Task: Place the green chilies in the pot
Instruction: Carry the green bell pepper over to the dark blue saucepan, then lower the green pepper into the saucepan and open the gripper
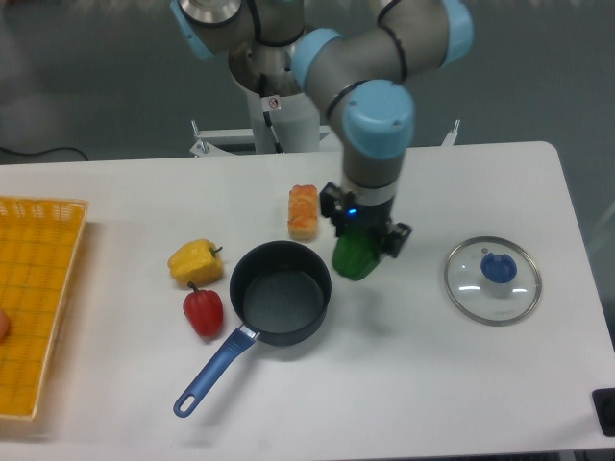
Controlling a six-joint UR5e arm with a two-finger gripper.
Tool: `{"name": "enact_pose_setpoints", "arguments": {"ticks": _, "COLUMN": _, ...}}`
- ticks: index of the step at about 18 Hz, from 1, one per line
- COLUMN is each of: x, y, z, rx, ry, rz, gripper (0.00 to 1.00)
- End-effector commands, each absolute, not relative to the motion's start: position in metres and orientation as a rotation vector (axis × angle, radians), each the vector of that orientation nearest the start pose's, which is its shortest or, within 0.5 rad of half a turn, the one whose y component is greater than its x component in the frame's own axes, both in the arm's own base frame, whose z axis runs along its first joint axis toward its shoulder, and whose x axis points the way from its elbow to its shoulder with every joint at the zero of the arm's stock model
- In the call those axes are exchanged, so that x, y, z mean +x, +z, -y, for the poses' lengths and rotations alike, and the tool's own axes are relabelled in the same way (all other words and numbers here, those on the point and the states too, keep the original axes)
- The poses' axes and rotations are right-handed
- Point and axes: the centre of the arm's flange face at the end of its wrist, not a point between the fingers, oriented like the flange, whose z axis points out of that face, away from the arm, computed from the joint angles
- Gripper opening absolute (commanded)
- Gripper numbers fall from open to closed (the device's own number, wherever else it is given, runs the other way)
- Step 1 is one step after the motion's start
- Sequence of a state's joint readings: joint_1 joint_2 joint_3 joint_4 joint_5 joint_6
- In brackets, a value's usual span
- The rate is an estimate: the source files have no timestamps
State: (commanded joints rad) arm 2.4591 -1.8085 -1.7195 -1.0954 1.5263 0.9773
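Nearest the camera, the pot [281, 305] was seen on the white table [404, 384], its long blue handle [213, 373] trailing toward the front left and its dark bowl showing nothing inside. A red pepper [203, 311] and a yellow pepper [195, 261] were set just beside its left rim, and a yellow basket [38, 298] was placed at the far left edge. A glass lid [492, 279] with a blue knob was laid well apart to the right.

Just past the pot's right rim, the green chilies [356, 254] were found directly beneath the gripper [365, 240], apparently clear of the tabletop, though this could not be confirmed from one view. The pot was judged to lie to the left of the held vegetable and slightly nearer the camera, so that a short sideways carry over the rim would be called for. The vegetable's long axis appeared roughly upright. The jaws were seen clenched around its upper part, with little gap visible.

Farther back, an orange-brown block [303, 211] was seen lying flat, and behind it the arm's base was mounted
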Motion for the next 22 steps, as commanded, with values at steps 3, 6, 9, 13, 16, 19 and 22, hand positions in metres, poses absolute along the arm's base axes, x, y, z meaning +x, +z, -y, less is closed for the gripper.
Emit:
{"name": "enact_pose_setpoints", "arguments": {"ticks": 3, "x": -0.340, "y": 0.332, "z": -0.482, "rx": -3.037, "ry": 0.083, "rz": -0.136, "gripper": 0.68}}
{"name": "enact_pose_setpoints", "arguments": {"ticks": 6, "x": -0.320, "y": 0.319, "z": -0.494, "rx": -3.023, "ry": 0.100, "rz": -0.152, "gripper": 0.68}}
{"name": "enact_pose_setpoints", "arguments": {"ticks": 9, "x": -0.309, "y": 0.308, "z": -0.501, "rx": -3.030, "ry": 0.092, "rz": -0.178, "gripper": 0.68}}
{"name": "enact_pose_setpoints", "arguments": {"ticks": 13, "x": -0.293, "y": 0.292, "z": -0.503, "rx": -3.053, "ry": 0.059, "rz": -0.213, "gripper": 0.68}}
{"name": "enact_pose_setpoints", "arguments": {"ticks": 16, "x": -0.286, "y": 0.286, "z": -0.504, "rx": -3.074, "ry": 0.069, "rz": -0.234, "gripper": 0.68}}
{"name": "enact_pose_setpoints", "arguments": {"ticks": 19, "x": -0.287, "y": 0.277, "z": -0.507, "rx": -3.085, "ry": 0.055, "rz": -0.238, "gripper": 0.68}}
{"name": "enact_pose_setpoints", "arguments": {"ticks": 22, "x": -0.293, "y": 0.267, "z": -0.512, "rx": -3.080, "ry": 0.065, "rz": -0.235, "gripper": 0.68}}
